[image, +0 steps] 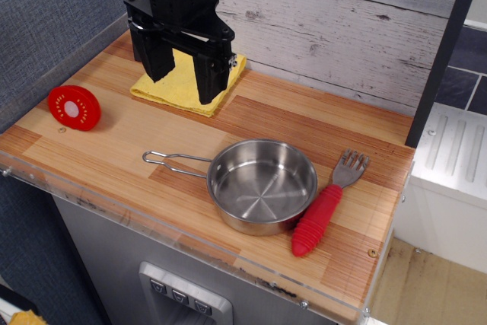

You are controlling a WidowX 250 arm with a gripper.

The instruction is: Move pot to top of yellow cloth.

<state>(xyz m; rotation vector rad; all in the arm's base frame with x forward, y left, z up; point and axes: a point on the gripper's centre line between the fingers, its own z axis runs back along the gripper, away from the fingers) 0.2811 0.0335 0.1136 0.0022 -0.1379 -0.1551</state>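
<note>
The pot (262, 185) is a shiny shallow steel pan with a thin wire-loop handle pointing left. It sits on the wooden table near the front edge. The yellow cloth (179, 86) lies folded at the back left, against the wall. My black gripper (184, 80) hangs high over the pot's handle with its two fingers spread apart and nothing between them. The arm hides part of the cloth. The gripper is just left of the pot's bowl.
A red round disc (74, 107) lies at the left edge. A metal fork with a red handle (325, 209) lies just right of the pot. A grey plank wall (335, 28) runs behind the wooden table (137, 142); a clear lip lines its front edge.
</note>
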